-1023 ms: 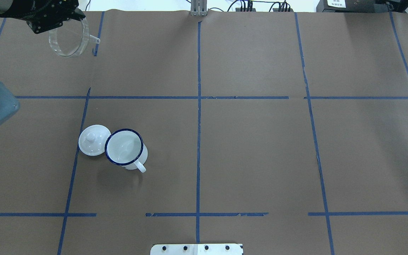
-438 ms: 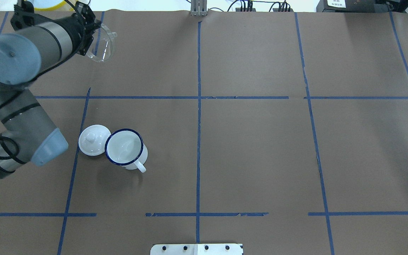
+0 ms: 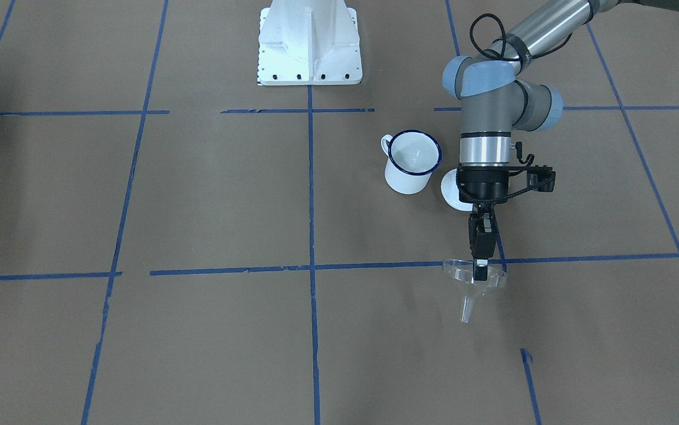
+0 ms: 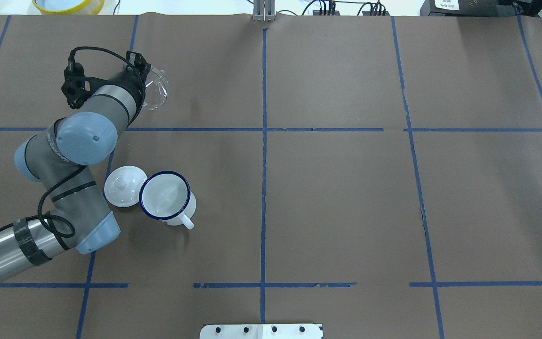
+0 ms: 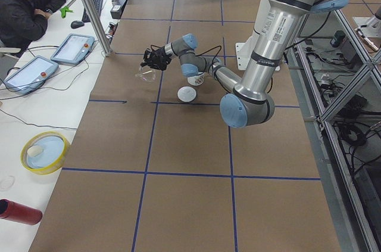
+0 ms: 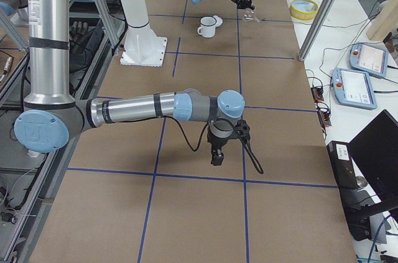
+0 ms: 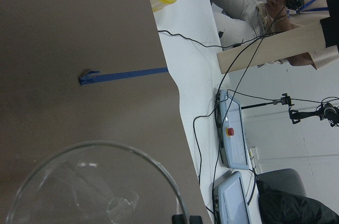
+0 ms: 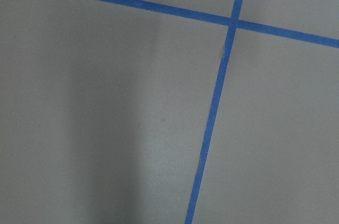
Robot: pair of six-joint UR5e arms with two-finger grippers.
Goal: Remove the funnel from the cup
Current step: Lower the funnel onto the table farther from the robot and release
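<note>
Front view: black two-finger left gripper point(image 3: 480, 270) is pinching the rim of the small clear cone-shaped funnel point(image 3: 474, 283). The funnel is tipped well over, with the spout pointing toward the operators' side. The white enamel cup with dark blue rim point(image 3: 412, 160) stands upright with nothing in it, well apart from the funnel. The white domed lid point(image 3: 450, 190) sits just beside the cup, partly hidden by the wrist. All of this is on the brown-paper table with blue tape grid point(image 3: 197, 206).

Overhead: the funnel is one grid cell beyond the cup, across a tape line. The wrist hides the fingers here. The cup interior is bare, so I'd call the removal effectively done. What's left is setting it down and letting go.

Left side view: the funnel hangs off the gripper on the operators' side of the cup. It looks clear of the paper.

Right side view: the right gripper point(image 6: 217, 158) points down over bare paper, far from the cup and probably parked out of the way. I can't tell whether it is spread or closed.

Left wrist cam: the funnel rim arcs across the bottom, with the spout visible through the cone. A dark fingertip sits on the rim at the frame edge.

Right wrist cam: only paper and a tape cross, no fingers in shot.
</note>
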